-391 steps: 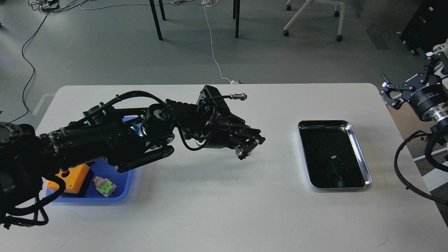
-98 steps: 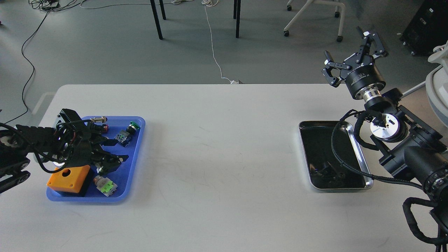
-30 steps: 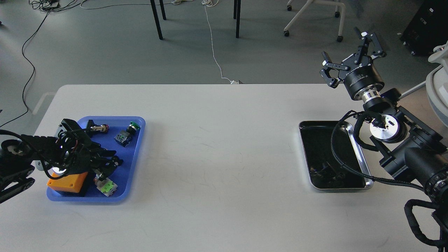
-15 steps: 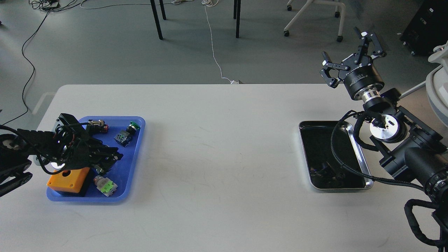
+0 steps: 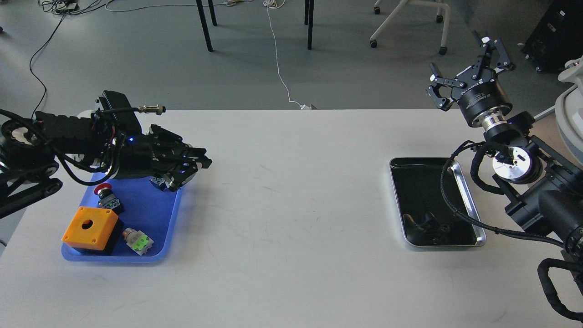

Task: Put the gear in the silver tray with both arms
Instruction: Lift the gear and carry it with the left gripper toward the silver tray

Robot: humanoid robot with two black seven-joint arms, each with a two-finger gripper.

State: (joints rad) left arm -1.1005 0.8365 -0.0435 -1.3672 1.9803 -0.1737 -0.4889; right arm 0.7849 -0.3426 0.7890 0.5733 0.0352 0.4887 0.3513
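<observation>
Head view: the black left hand, now raised off the blue plastic tray, is seen closed, its load unclear; the right hand is held apart, far from the shiny silver tray.

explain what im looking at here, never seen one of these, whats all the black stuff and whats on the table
This is a single picture, taken from a humanoid robot's own head and looking down at a white table. The black shapes are its two arms. The left claw hovers at the far right corner of a blue tray; whether it grips anything cannot be told. That tray holds an orange box, a red-topped button and a green part. The right claw is raised and open, holding nothing, beyond the silver tray, whose dark floor only mirrors the arm.
</observation>
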